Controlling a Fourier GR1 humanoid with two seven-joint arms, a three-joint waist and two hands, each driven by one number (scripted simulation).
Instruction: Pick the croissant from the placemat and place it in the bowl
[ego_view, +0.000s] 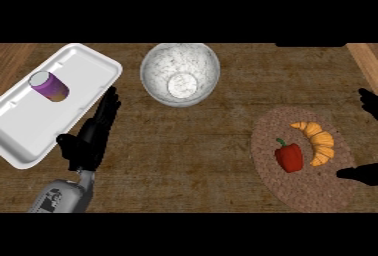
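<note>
Head view, left to right: left hand (92, 135) rests open, fingers straight, beside the white tray (74, 100). Bowl (180, 74) sits at 12 o'clock. Croissant (317, 142) lies on the placemat (310, 190) at 3 o'clock, just beside the red pepper (289, 156). Right hand (362, 174): finger state cannot be determined. Risk: a grasp could catch the pepper, given proximity.

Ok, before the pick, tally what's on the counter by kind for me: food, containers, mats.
Food: 2 (croissant, red bell pepper)
Containers: 3 (white bowl, white tray, purple can standing on the tray)
Mats: 1 (round brown placemat)
Total: 6
</note>
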